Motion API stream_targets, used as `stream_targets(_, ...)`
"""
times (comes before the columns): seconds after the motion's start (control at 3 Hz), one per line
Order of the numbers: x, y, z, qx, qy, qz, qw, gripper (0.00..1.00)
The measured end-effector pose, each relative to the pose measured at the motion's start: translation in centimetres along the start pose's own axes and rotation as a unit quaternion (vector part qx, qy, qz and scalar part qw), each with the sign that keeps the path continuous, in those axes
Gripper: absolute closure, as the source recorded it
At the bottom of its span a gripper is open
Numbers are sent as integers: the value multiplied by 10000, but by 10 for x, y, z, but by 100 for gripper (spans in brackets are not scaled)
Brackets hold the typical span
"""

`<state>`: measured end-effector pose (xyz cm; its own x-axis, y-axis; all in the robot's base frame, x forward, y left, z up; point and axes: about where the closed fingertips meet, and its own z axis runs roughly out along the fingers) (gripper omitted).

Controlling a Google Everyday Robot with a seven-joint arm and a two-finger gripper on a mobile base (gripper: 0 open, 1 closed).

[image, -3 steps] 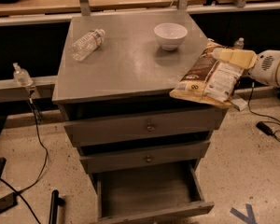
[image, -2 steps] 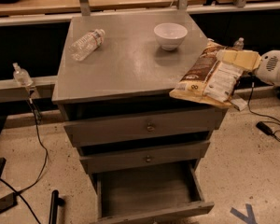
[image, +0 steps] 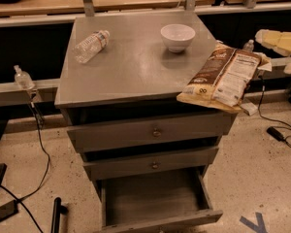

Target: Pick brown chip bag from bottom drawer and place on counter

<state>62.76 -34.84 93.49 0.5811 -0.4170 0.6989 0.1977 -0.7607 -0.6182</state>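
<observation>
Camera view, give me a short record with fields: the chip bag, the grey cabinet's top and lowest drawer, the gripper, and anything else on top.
bag: dark brown crinkly chip bag, lying flat on the counter's front right corner, overhanging the edge
counter: flat grey cabinet top
bottom drawer: deep grey wooden drawer, pulled open, nothing visible inside
gripper: pale two-finger gripper, right of the bag, open, holding nothing
others on counter: white bowl, upright near the back; clear plastic water bottle, on its side, back left
</observation>
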Motion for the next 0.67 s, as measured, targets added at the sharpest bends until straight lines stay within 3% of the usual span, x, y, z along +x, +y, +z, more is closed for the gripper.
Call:
stream_targets(0.33, 16, -10, -27, -42, 228, 349, 9991, 0)
stream_targets(0.67, 23, -12, -25, -30, 431, 624, 9971, 0)
